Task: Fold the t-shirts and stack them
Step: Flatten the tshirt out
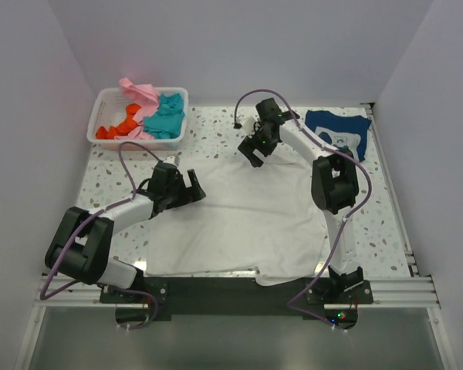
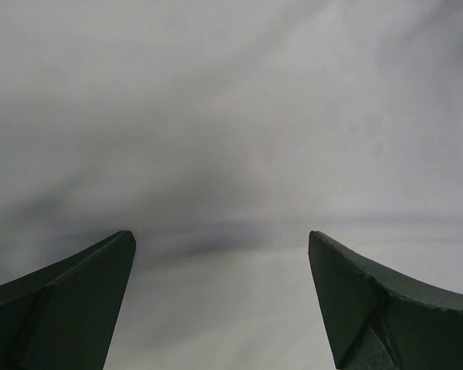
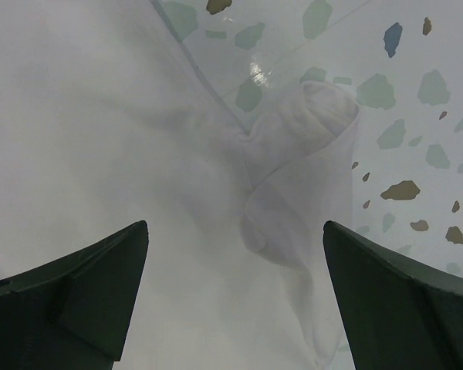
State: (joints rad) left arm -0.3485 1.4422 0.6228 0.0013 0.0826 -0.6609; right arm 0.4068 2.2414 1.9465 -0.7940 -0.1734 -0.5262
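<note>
White tee [image 1: 239, 223] laid flat, L gripper [image 1: 193, 188] & R gripper [image 1: 255, 156] both wide open, empty; prob next pinch far edge, fold.

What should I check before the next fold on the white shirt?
1. Left hand open and empty: ok.
2. Right hand open and empty: ok.
3. White t-shirt lying flat: not ok, a bunched lump sits under the right hand.
4. Spare shirts inside the basket: ok.
5. Navy t-shirt apart from the white one: cannot tell, the right arm hides the gap.
</note>
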